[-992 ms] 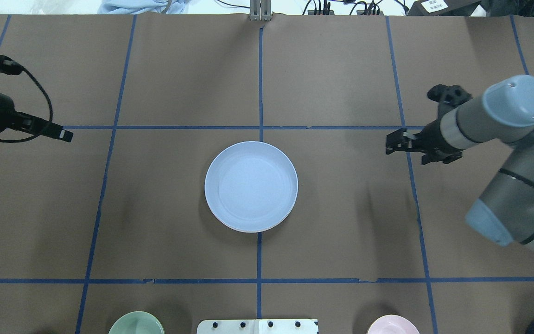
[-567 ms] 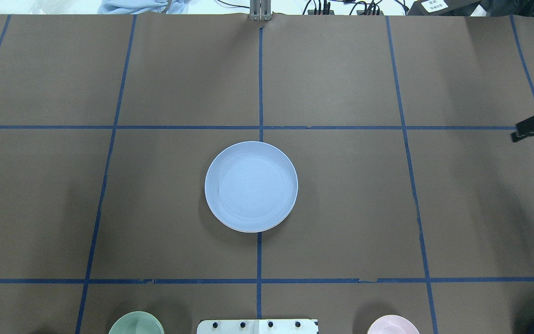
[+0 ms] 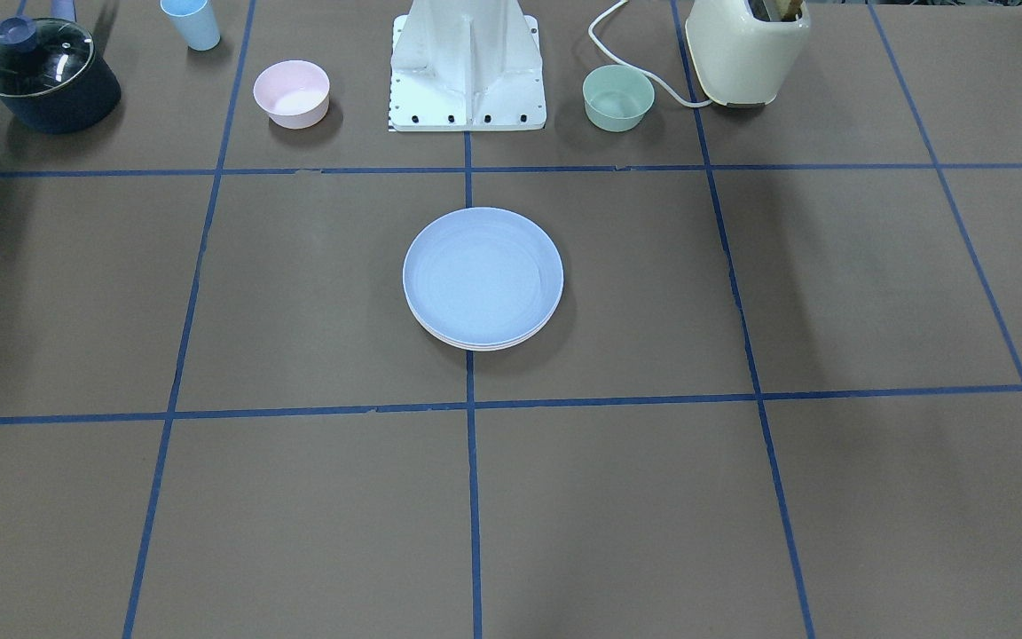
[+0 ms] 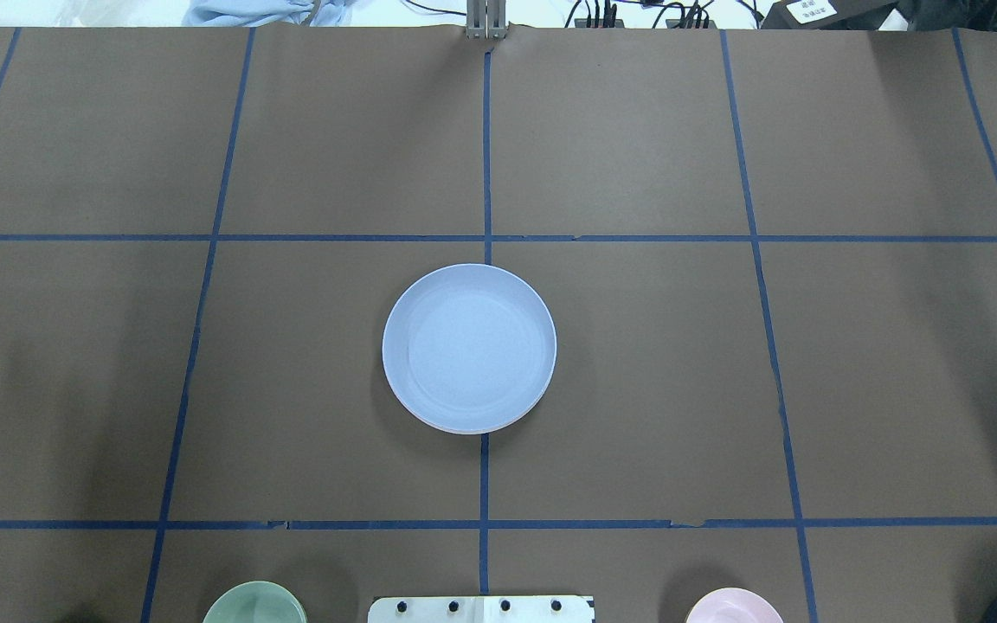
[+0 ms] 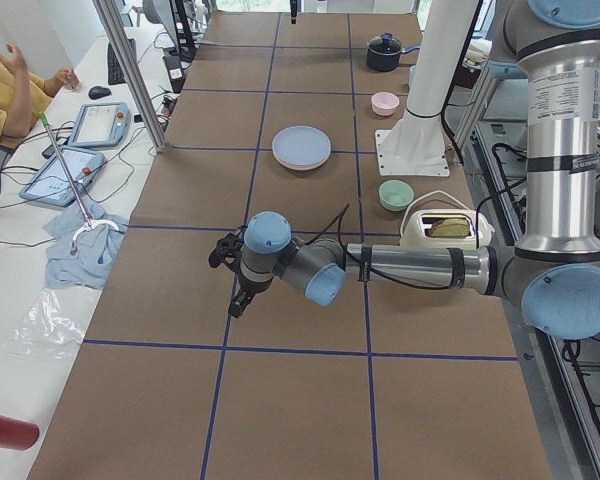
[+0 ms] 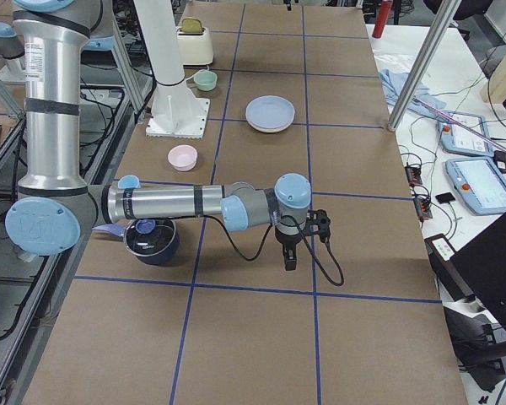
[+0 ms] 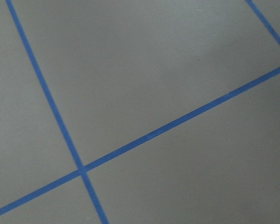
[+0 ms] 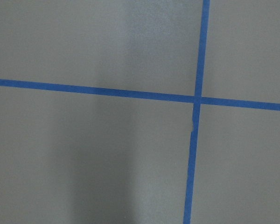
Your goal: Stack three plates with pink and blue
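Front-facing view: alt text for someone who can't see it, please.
A stack of plates, blue on top, sits alone at the centre of the table. Along the top edge stand a lidded pot, cup, pink bowl, robot base, green bowl and toaster.

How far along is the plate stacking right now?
Looks done: the light blue plate tops a centred stack, with paler rims showing beneath it, colours unclear. Nothing visible is in hand: the left gripper and right gripper hang over the table, far from it. Nothing obvious is left.
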Controlling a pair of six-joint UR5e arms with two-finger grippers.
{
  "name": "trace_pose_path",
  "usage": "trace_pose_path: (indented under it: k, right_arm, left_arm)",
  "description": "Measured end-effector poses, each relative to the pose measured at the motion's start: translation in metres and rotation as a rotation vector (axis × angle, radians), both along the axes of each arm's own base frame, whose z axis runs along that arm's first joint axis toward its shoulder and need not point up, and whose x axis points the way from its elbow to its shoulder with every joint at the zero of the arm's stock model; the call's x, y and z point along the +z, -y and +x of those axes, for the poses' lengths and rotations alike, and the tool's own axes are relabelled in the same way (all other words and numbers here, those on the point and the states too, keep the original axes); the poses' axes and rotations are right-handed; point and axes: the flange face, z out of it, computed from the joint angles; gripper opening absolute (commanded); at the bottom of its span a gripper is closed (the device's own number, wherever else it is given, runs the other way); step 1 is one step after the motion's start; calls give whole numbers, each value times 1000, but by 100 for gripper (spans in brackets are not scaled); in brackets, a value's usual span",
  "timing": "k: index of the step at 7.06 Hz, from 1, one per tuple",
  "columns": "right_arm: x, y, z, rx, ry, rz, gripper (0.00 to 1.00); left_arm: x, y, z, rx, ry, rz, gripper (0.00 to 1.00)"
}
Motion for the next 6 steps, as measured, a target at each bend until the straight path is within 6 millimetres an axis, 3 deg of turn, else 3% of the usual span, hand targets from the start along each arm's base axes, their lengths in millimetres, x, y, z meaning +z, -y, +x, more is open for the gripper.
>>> trace_pose_path:
  k: [4,6]
  right_arm:
    - [-5,-2,14,19,44,-5,100]
    - [-3,1,17,28,-5,7,100]
  left_arm:
    - [10,-24,-9,-15,-6,-37,99]
    - [10,-20,-8,-18,-7,-53,99]
